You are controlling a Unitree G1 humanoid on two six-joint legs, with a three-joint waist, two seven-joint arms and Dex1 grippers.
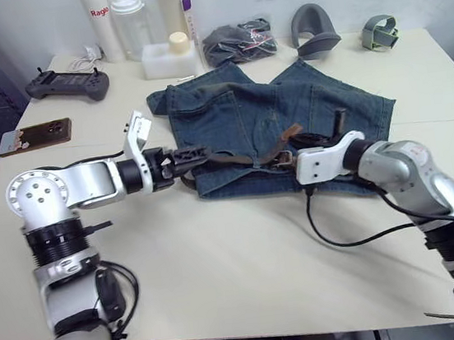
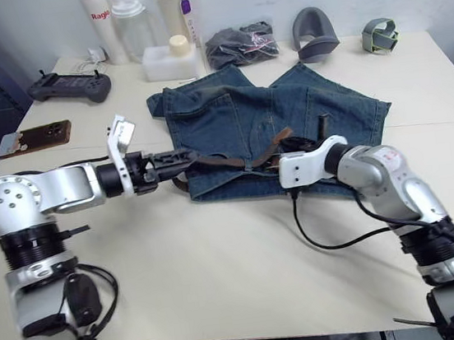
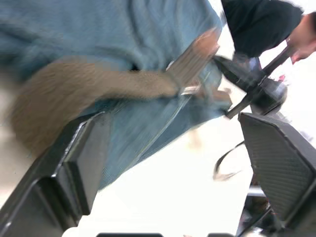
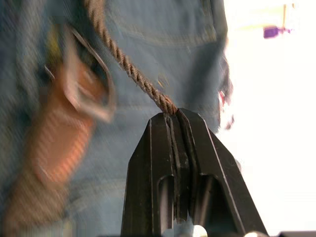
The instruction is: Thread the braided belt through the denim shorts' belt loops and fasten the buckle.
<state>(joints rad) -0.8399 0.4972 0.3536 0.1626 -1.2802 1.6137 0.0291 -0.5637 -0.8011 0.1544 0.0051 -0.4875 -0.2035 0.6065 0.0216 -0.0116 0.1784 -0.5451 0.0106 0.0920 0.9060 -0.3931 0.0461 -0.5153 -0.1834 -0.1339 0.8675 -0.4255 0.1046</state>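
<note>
Both grippers are near the belt (image 1: 234, 159): right gripper (image 4: 175, 116) fingers clamped on it, left gripper (image 1: 194, 153) fingers apart, holding nothing.

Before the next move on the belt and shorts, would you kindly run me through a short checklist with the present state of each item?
1. Right gripper has the braided belt: ok, fingers shut on the strap.
2. Left gripper free to take a hold: ok, fingers open, beside the belt at the waistband.
3. Denim shorts lying flat on the table: ok, waistband toward the robot.
4. Belt running along the waistband: ok, it lies across it between the two grippers.
5. Belt through every one of the belt loops: cannot tell.
6. Buckle fastened: not ok, the frame lies loose on the denim.
</note>
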